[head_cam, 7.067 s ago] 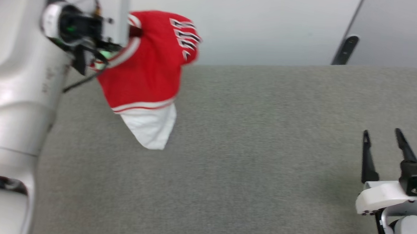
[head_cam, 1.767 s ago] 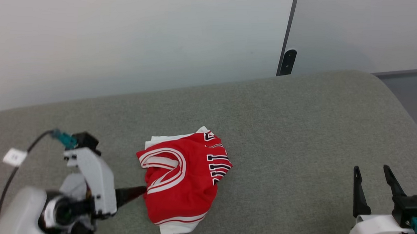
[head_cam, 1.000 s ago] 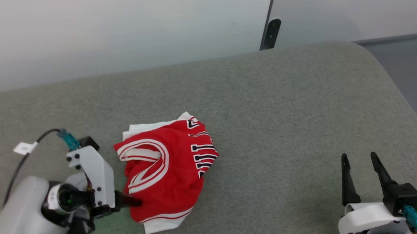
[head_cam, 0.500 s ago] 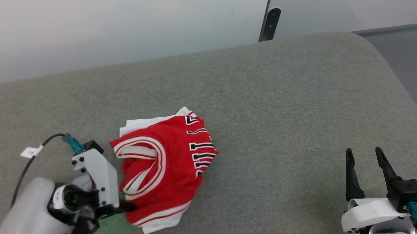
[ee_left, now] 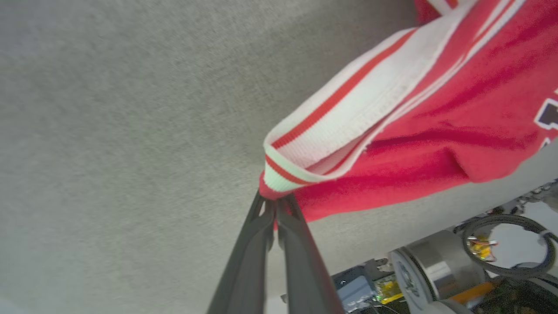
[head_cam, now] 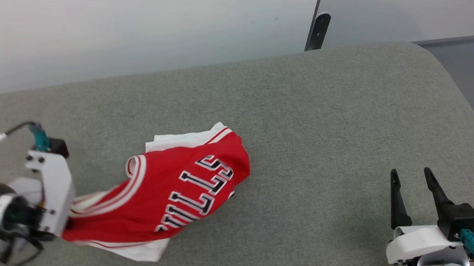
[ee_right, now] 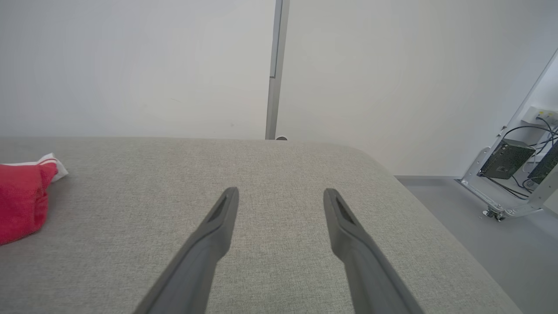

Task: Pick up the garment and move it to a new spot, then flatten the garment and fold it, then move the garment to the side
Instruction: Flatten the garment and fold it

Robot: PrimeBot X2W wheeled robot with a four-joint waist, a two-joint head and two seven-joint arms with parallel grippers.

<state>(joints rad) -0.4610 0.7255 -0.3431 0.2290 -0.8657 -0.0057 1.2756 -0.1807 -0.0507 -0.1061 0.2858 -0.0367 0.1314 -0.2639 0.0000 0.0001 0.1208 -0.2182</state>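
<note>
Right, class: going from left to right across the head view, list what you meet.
left gripper, shut on the garment's edge → garment → dark bracket by the wall at the back → right gripper, open

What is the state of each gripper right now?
Left gripper: closed, holding the shirt by its trim.
Right gripper: open, holding nothing.
</note>
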